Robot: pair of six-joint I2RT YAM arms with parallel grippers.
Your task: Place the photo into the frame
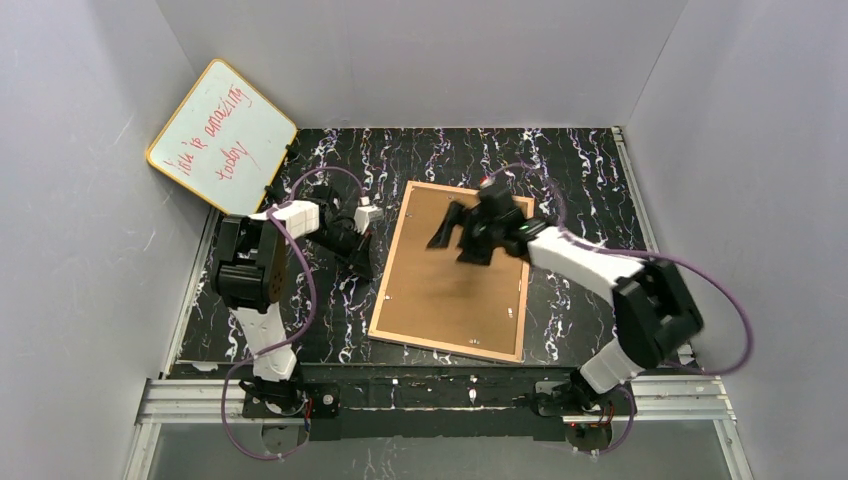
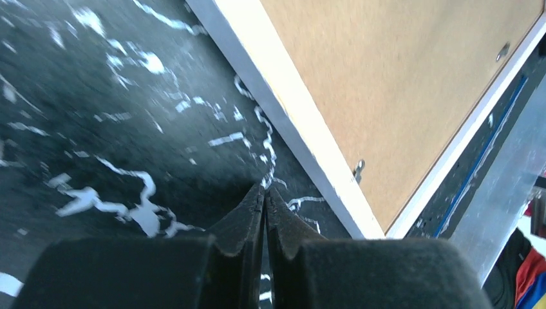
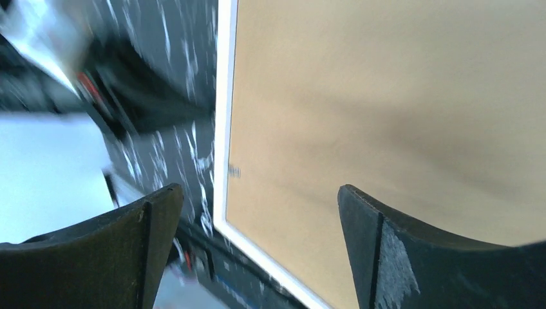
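The frame point(image 1: 386, 290) lies face down on the black marbled table, tan wood rim up, with a plain brown backing board point(image 1: 450, 285) inside it. The photo is not in view. My left gripper point(image 1: 366, 266) is shut and empty, low over the table just left of the frame's left rail; the left wrist view shows its tips point(image 2: 264, 190) closed beside the white frame edge point(image 2: 302, 129). My right gripper point(image 1: 452, 240) is open and empty above the upper part of the board; in the right wrist view point(image 3: 257, 193) its jaws stand wide apart over the board point(image 3: 386, 96) and frame edge point(image 3: 225, 129).
A yellow-rimmed whiteboard point(image 1: 222, 135) with red writing leans in the back left corner. Grey walls close in three sides. A metal rail point(image 1: 440, 395) runs along the near edge by the arm bases.
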